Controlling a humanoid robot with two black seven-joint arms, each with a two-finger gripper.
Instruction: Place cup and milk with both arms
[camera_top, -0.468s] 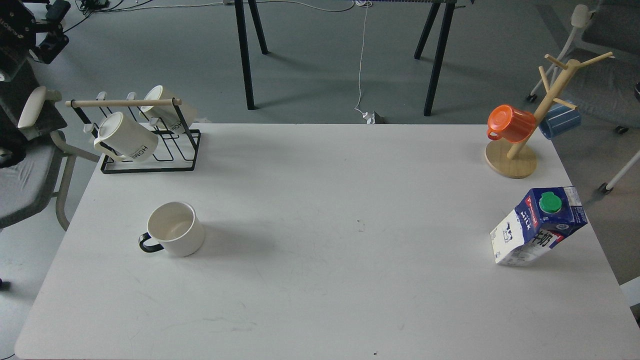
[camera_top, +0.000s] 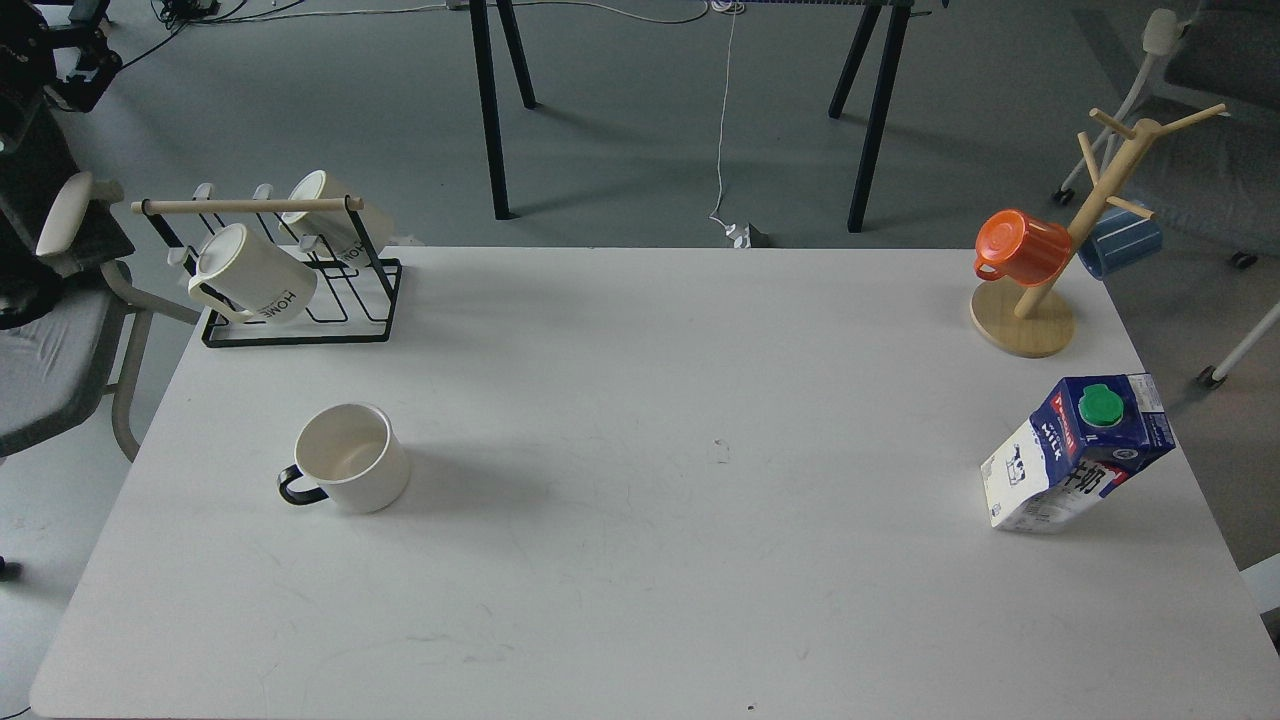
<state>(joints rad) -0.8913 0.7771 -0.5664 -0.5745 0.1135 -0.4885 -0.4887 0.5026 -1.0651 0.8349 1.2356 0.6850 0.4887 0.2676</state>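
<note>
White cup (camera_top: 352, 458) upright (left), milk (camera_top: 1075, 452) far right, table (camera_top: 640, 560).

Open tabletop (camera_top: 680, 420) between cup (camera_top: 350, 458) and milk (camera_top: 1075, 455)

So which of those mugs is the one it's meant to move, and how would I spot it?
Start at the white table and look to its left half, in front of the black wire rack. The cup stands there alone and upright. Unlike the rack's tilted mugs printed "HOME", it is squat, plain white and has a black loop handle.
</note>
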